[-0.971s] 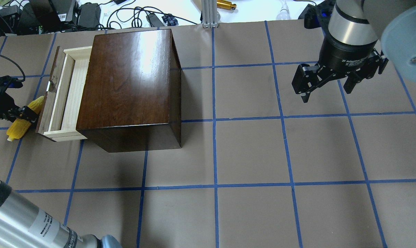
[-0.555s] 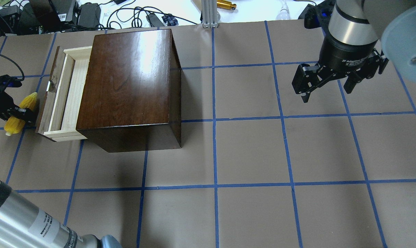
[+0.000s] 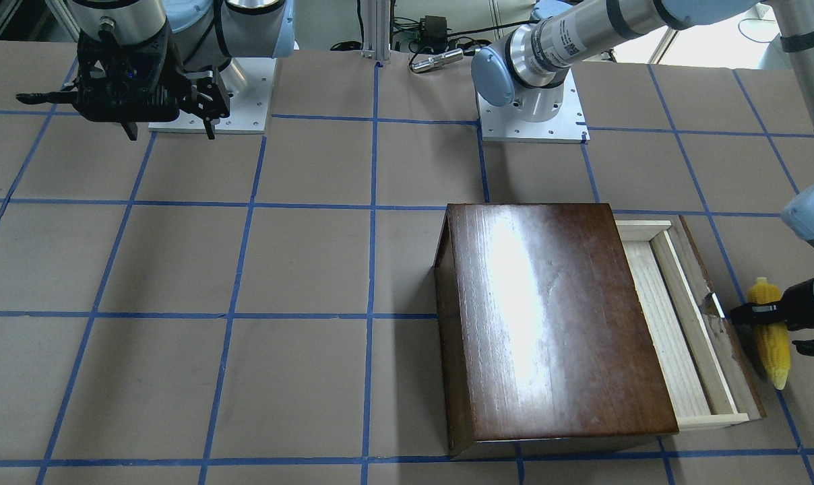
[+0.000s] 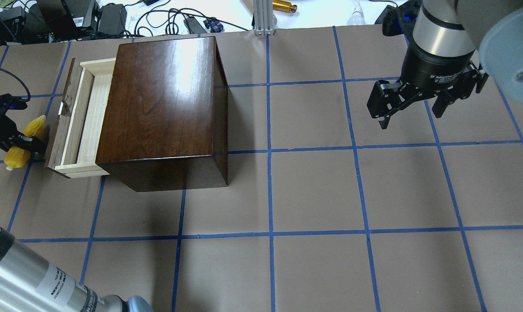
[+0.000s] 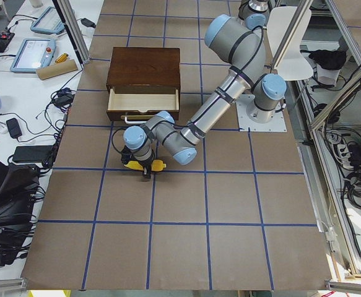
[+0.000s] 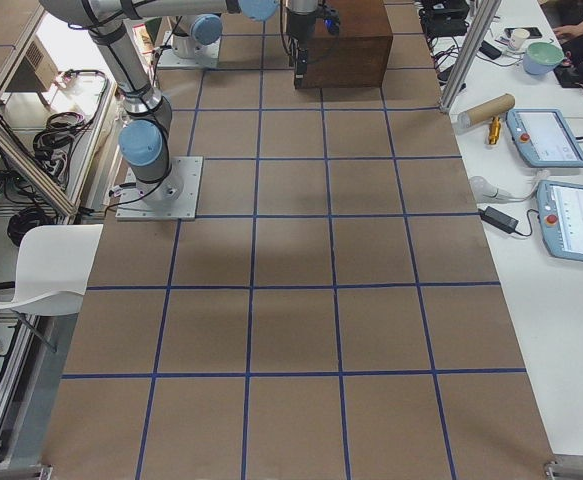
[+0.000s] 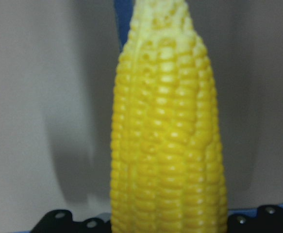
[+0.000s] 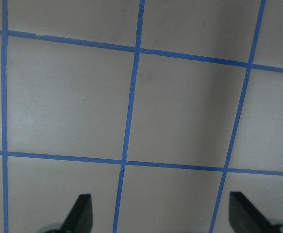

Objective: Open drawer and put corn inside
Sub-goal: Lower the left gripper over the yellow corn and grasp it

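From the front, the left end effector [image 3: 765,328] is clamping the corn [image 3: 771,353] just outside the front panel of the pulled-out drawer [image 3: 666,323]. From overhead, the right end effector [image 4: 411,119] is hanging with its jaws spread above the tabletop [image 4: 313,190], well apart from the box [image 4: 162,99].

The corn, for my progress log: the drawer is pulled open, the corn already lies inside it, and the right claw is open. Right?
Not inside: the overhead view shows the corn outside the drawer, beside its dark front, gripped by the left claw. The drawer is pulled open and the right claw is open.
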You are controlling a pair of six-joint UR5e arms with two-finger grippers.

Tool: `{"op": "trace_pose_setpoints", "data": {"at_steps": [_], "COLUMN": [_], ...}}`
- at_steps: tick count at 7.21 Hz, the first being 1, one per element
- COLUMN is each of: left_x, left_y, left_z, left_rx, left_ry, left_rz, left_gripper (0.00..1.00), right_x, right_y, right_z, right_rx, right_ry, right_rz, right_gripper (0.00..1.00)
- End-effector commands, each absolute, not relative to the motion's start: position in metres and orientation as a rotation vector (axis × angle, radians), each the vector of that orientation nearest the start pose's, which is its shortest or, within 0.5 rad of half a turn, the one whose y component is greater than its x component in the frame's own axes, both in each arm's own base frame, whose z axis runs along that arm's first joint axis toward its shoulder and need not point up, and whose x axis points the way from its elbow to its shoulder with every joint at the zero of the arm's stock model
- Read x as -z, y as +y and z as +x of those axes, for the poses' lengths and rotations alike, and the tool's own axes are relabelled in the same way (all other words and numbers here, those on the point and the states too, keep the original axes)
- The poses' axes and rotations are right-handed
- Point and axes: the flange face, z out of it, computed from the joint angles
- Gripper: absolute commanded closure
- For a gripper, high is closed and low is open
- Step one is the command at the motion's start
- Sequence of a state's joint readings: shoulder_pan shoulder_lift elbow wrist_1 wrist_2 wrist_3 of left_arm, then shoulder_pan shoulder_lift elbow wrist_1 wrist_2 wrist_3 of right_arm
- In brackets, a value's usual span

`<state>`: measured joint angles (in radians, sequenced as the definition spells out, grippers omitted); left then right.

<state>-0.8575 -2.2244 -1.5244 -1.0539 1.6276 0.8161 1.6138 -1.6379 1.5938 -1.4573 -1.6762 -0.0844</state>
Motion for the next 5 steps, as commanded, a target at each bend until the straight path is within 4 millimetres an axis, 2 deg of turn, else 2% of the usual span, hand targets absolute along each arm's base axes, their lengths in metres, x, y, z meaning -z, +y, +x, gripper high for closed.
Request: {"op": "trace_pose_setpoints", "data": {"at_steps": [1, 3, 4, 5], "left_x": [-0.169, -0.206, -0.234, -0.275], "left_y": [-0.591, -0.597, -0.594, -0.593], "left_z": [0.343, 0.334, 0.324, 0.310], "left_rx": [-0.163, -0.117, -0.117, -0.103], "left_ry": [3.154, 3.120, 3.123, 3.136], "left_rz": [0.169, 0.177, 0.192, 0.211], "left_gripper": [1.00, 1.00, 1.00, 1.00], "right_x": [-0.498, -0.498, -0.498, -0.498], "right_y": [-0.450, -0.450, -0.451, -0.450], "right_z": [0.142, 0.142, 0.142, 0.142], "right_rx": [-0.116, -0.115, -0.118, -0.116], "right_ry": [3.237, 3.235, 3.237, 3.237], "right_rz": [-0.212, -0.212, -0.212, -0.212], "right_gripper": [0.00, 0.00, 0.00, 0.00]}}
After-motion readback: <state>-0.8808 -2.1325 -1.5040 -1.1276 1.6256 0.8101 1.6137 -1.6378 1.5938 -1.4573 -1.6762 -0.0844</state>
